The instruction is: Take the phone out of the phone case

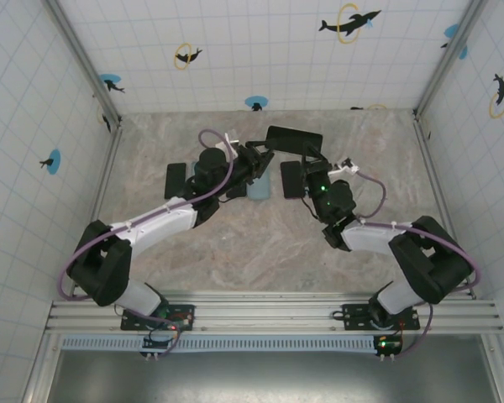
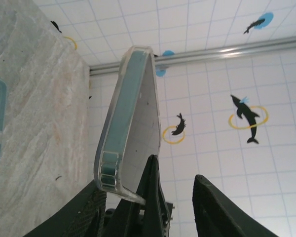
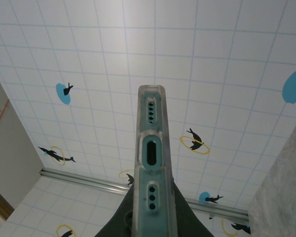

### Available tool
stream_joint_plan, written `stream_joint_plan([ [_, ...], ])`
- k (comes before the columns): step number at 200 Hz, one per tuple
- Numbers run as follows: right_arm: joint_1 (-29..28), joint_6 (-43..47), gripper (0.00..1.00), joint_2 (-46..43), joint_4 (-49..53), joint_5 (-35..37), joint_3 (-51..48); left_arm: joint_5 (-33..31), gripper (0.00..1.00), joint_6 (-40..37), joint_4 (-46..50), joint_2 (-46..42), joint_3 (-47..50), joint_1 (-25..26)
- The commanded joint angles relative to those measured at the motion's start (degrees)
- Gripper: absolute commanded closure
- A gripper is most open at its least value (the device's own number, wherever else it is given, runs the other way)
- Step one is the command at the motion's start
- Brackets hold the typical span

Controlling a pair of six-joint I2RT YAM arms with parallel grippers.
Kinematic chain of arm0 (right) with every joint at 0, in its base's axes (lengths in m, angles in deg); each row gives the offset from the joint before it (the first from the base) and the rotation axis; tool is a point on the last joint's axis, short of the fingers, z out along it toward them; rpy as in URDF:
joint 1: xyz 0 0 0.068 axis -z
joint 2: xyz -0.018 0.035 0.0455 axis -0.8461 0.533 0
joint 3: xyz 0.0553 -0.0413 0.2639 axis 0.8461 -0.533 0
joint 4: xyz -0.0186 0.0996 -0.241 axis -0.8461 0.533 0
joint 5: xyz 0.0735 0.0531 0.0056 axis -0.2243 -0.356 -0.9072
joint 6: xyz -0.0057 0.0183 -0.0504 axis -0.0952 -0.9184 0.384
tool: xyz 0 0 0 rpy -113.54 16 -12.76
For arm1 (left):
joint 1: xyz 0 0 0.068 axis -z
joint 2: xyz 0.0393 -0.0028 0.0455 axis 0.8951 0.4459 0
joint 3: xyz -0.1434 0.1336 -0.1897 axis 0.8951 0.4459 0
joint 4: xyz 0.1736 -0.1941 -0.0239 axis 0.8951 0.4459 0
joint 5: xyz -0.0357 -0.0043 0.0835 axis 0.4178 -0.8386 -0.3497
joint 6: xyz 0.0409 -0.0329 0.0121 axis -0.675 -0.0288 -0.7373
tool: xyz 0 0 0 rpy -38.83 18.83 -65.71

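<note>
On the marbled table (image 1: 235, 243), a black pad (image 1: 175, 179) is lying at the far left. Just right of it, the left gripper (image 1: 259, 155) is reaching toward the middle. Its jaws are standing partly apart about the near end of the phone case (image 1: 294, 138). One finger (image 2: 212, 207) is sitting clear of the case, with wall showing in the gap, so this claw is touching the case without clamping it.

Below that gripper, a pale teal flat item (image 1: 259, 189) with lens rings at one corner is lying flat on the table. The clear phone case is being held up off the table between the two arms, tilted. The teal phone (image 2: 130, 98) is sitting inside it, its edge showing through the clear rim.

A second black pad (image 1: 291, 179) is lying near the case. The right gripper (image 1: 312, 166) is pinching the case narrowly, its fingers (image 3: 182, 217) pressing both flat sides with the port end facing the wrist camera.
</note>
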State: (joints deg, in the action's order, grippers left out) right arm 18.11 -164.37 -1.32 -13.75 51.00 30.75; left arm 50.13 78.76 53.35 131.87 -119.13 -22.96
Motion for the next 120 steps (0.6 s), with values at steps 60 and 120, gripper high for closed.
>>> stream_joint_plan([
  [60, -2.4, 3.2, 0.96, 2.0, -6.6, 3.6, 4.6, -11.0, 0.57, 8.1, -11.1, 2.7, -1.5, 2.9],
  [120, -3.4, 4.8, 0.96, 2.3, -4.6, 3.5, 5.7, -12.7, 0.64, 13.2, -17.4, 6.7, -4.5, 4.1],
])
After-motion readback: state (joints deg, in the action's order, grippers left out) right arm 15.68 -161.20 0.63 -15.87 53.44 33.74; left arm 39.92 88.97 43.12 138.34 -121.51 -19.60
